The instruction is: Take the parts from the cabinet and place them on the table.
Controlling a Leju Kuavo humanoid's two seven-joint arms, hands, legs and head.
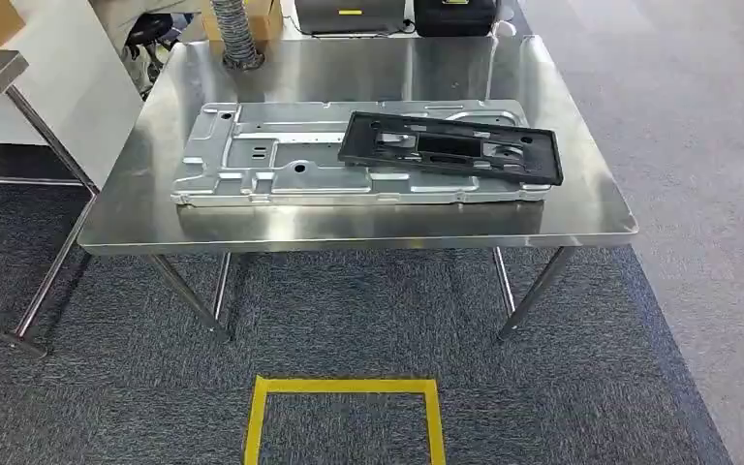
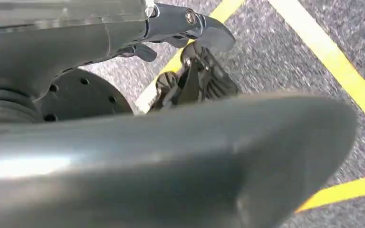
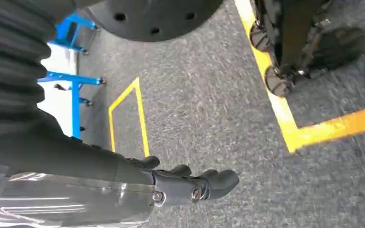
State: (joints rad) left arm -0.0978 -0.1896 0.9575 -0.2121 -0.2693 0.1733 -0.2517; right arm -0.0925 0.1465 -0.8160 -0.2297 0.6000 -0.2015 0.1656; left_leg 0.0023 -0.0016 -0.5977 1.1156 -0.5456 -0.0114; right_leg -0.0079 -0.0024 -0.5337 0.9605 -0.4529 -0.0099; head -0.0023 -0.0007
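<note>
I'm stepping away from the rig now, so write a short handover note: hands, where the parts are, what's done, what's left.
Left hand: hangs over the carpet, holds nothing, fingers look curled; open or shut is hard to tell.
Right hand: hangs over the carpet, fingers apart, empty.
Parts: the silver panel lies flat on the steel table; the black frame lies on top of the panel's right half.
Done: two parts are on the table.
Left: the cabinet is out of sight, so check whether more parts remain there.

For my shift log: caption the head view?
Black frame lying on a silver sheet-metal panel on the steel table.
</note>
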